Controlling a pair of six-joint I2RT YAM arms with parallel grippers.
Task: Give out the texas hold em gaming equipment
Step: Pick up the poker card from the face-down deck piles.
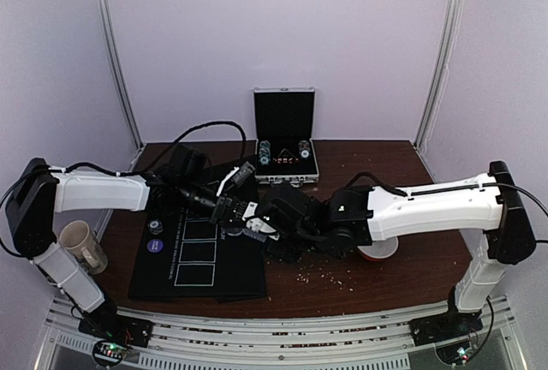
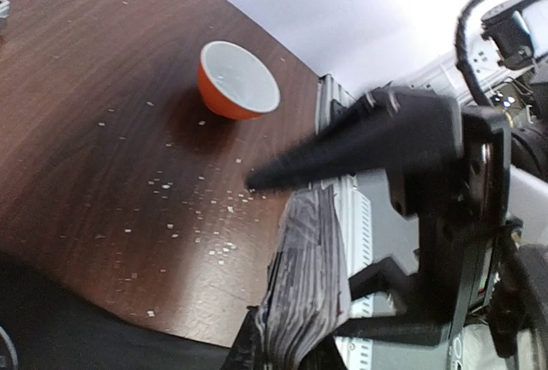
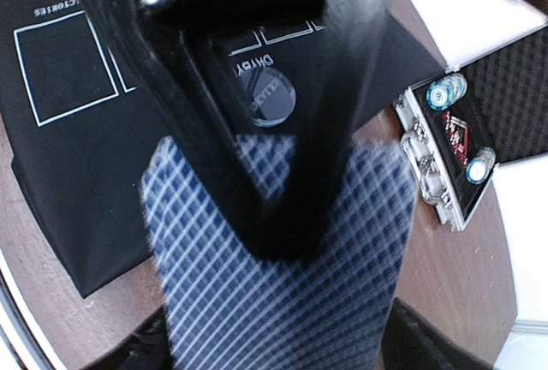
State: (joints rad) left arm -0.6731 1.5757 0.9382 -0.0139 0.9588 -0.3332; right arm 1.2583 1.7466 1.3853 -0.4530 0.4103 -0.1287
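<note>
Fingers (image 2: 360, 143) of my left gripper (image 2: 301, 233) clamp the card deck (image 2: 304, 301) across its flat faces. The right gripper's (image 3: 282, 241) blurred black prongs are at the sides of the deck's blue-checked back, grip unclear, above the black mat's (image 3: 77, 173) edge.

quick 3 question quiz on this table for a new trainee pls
1. True or false: the metal case at the back of the table stands open.
2. Which of these lies on the black mat? A) the mug B) a round disc C) the bowl
3. Fill in: seen by the right wrist camera, the backs of the cards bear a blue and white ____ pattern.

Key: 1 true; 2 B; 3 chequered
</note>
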